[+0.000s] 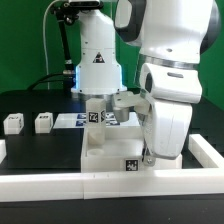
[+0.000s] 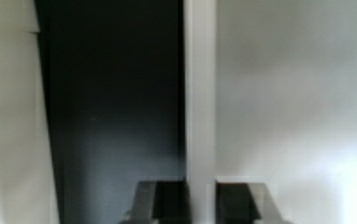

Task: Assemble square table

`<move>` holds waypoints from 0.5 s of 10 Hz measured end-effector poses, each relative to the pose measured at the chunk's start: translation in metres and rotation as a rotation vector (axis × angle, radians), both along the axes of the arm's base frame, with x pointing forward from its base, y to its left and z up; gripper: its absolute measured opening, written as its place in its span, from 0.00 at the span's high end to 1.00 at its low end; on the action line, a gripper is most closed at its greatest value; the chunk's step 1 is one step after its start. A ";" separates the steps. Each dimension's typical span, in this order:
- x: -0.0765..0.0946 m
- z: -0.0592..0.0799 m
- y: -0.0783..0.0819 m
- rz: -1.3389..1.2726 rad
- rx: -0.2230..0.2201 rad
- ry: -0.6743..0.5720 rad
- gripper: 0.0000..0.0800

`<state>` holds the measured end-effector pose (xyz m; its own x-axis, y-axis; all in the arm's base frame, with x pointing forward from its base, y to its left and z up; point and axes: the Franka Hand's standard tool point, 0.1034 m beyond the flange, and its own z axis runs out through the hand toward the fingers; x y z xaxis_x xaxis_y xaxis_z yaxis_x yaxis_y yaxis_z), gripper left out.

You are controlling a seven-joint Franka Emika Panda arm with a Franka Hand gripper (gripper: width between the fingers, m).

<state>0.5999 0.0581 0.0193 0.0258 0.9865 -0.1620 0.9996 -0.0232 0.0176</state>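
The white square tabletop (image 1: 108,148) lies in the middle of the black table, with a tag on its front side. My gripper (image 1: 113,112) reaches down at its near edge from the exterior view's right. In the wrist view the two dark fingers (image 2: 162,203) stand on either side of a thin white wall (image 2: 200,100), the tabletop's rim, and press on it. White surface fills one side of the rim and dark table the other. Two white tagged legs (image 1: 13,123) (image 1: 43,122) lie at the exterior view's left. A third stands upright at the tabletop's back left. Any other leg is hidden or unclear.
Long white border bars (image 1: 60,183) run along the front and the exterior view's right (image 1: 208,150). The marker board (image 1: 70,121) lies behind the tabletop. The arm's large white body (image 1: 165,100) stands over the tabletop's right part.
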 end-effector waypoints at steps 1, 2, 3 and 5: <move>0.003 0.001 0.009 0.009 0.005 0.003 0.92; 0.009 0.002 0.018 0.017 0.010 0.004 0.92; 0.018 0.003 0.024 0.023 0.014 -0.005 0.92; 0.028 0.001 0.027 0.025 0.013 -0.010 0.92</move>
